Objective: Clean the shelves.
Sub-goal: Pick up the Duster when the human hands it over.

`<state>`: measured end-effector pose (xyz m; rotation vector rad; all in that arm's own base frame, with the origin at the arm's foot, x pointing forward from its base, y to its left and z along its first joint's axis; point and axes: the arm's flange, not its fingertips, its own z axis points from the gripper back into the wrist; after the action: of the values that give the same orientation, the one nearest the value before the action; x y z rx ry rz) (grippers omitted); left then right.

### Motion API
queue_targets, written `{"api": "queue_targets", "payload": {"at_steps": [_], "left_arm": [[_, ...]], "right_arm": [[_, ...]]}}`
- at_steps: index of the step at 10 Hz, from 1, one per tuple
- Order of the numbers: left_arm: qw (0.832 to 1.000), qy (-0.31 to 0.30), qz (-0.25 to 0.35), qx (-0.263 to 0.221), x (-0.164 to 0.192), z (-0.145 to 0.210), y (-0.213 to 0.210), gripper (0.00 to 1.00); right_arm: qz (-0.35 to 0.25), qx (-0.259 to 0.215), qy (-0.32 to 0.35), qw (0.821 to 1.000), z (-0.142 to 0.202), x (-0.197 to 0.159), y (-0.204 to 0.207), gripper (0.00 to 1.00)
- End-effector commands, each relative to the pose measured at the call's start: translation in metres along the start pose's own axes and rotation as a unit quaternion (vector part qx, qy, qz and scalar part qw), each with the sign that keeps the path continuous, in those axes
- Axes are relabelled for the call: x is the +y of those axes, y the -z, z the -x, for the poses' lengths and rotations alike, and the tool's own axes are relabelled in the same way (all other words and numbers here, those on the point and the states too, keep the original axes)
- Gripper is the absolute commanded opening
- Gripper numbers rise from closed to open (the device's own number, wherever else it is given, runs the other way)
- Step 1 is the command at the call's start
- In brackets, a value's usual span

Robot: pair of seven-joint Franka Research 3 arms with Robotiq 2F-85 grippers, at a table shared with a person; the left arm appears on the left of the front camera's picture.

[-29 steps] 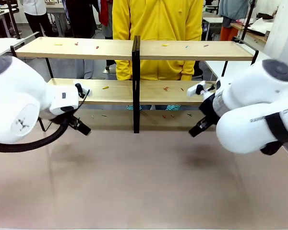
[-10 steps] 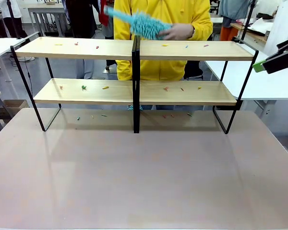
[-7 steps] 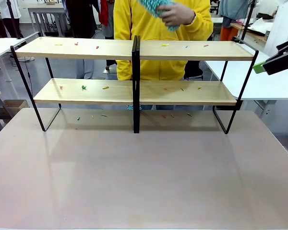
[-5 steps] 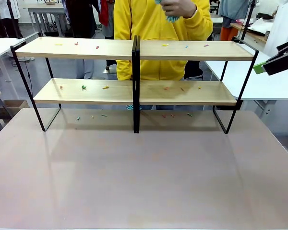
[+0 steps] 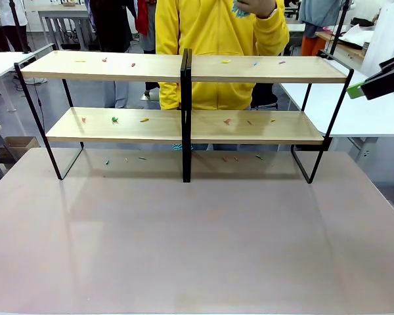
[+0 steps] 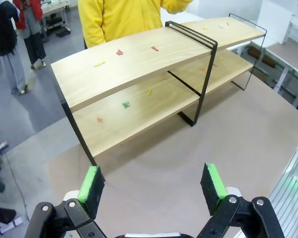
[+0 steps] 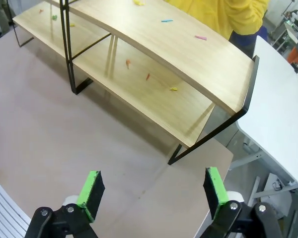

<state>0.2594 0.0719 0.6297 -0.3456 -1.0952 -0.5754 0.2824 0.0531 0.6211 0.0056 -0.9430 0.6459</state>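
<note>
A: Where are the shelves (image 5: 164, 66), and what are the end effectors holding?

B: The shelves stand across the far half of the table (image 5: 197, 249), with a person (image 5: 213, 39) just behind them. The left end effector (image 6: 153, 182) hangs above the table's left side, fingers (image 6: 92, 184) spread wide, nothing between them. The right end effector (image 7: 152, 191) is the same: spread fully and empty, up off the right end of the shelves.

A: Count things for me.

B: One set of shelves, two tiers, four boards (image 5: 282, 128), one centre post (image 5: 186, 111). There are three scraps (image 5: 144, 120) on each board, so six on top and six below, twelve in all. More small bits lie on the table under the lower tier, maybe six, but they are too small to be sure. Two end effectors, one person at the shelves with others farther back, and one raised hand (image 5: 255, 5) with something teal (image 5: 239, 9) in it. I can't tell what that is.

A: What could go wrong?

B: Neither end effector has anything to wipe with, so bare fingers would likely push scraps off an edge onto the table instead of gathering them. If the teal thing is handed over, a poor grip could drop it. The gap between tiers looks tight, so a wide-open end effector might catch the thin frame (image 5: 37, 121) and shove or tip the shelves, which look light. The post splits each tier, so one long sweep would hit it. The person is also close, so a reach over the top could meet them.
</note>
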Motion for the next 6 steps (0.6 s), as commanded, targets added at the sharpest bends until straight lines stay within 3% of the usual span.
{"api": "queue_targets", "payload": {"at_steps": [1, 4, 6], "left_arm": [[1.0, 0.001, 0.001, -0.006, 0.0, -0.001, 0.0, 1.0], [1.0, 0.001, 0.001, -0.006, 0.0, -0.001, 0.0, 1.0], [1.0, 0.001, 0.001, -0.006, 0.0, -0.001, 0.0, 1.0]], "right_arm": [[-0.017, -0.016, 0.054, 0.998, 0.047, 0.027, 0.005, 1.0], [-0.012, -0.061, 0.097, 0.993, 0.046, 0.029, -0.014, 1.0], [-0.008, -0.073, 0.091, 0.993, 0.047, 0.034, -0.023, 1.0]]}}
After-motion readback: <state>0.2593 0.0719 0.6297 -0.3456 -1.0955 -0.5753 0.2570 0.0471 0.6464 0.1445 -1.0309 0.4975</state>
